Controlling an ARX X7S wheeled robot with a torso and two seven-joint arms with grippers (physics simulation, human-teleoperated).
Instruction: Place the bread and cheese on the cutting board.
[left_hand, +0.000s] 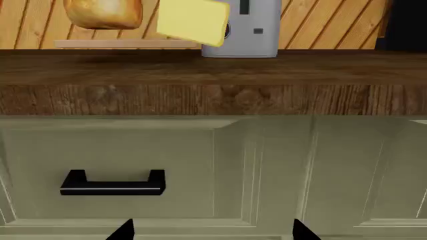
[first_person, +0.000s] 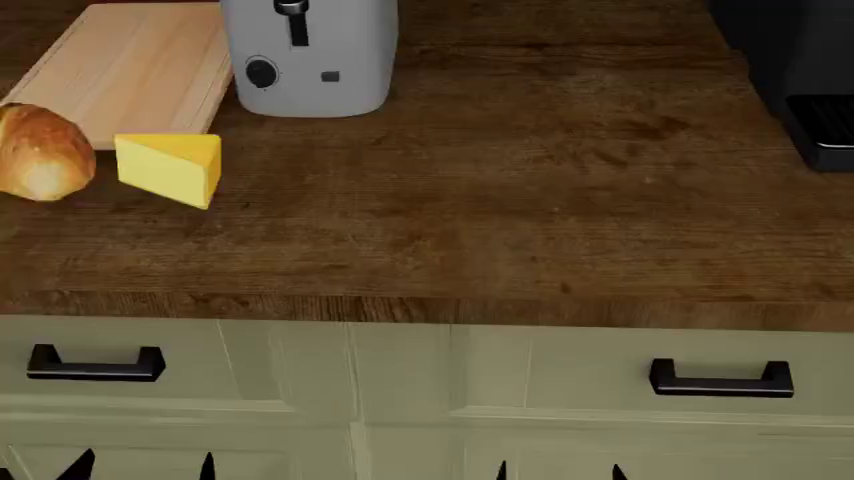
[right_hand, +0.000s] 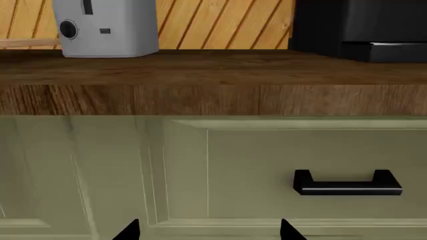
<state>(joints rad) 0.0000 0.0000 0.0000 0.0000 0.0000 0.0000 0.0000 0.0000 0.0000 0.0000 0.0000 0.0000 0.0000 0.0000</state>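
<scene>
The bread (first_person: 40, 155), a golden-brown roll, hangs in the air above the dark countertop at the far left, just in front of the pale cutting board (first_person: 134, 65). The yellow cheese (first_person: 171, 167) wedge hangs beside it to the right. From the left wrist view the bread (left_hand: 103, 14) and cheese (left_hand: 193, 22) rise above the counter edge, with the cutting board (left_hand: 127, 44) a thin strip beneath. My left gripper (first_person: 144, 468) and right gripper (first_person: 558, 472) hang low before the drawers, both open and empty. Each wrist view has its tips wide apart: left gripper (left_hand: 213, 231), right gripper (right_hand: 208, 231).
A grey toaster (first_person: 310, 55) stands right of the board at the back. A black appliance (first_person: 801, 70) fills the back right corner. Below the countertop (first_person: 534, 200) are pale green drawers with black handles (first_person: 96, 364) (first_person: 721, 380).
</scene>
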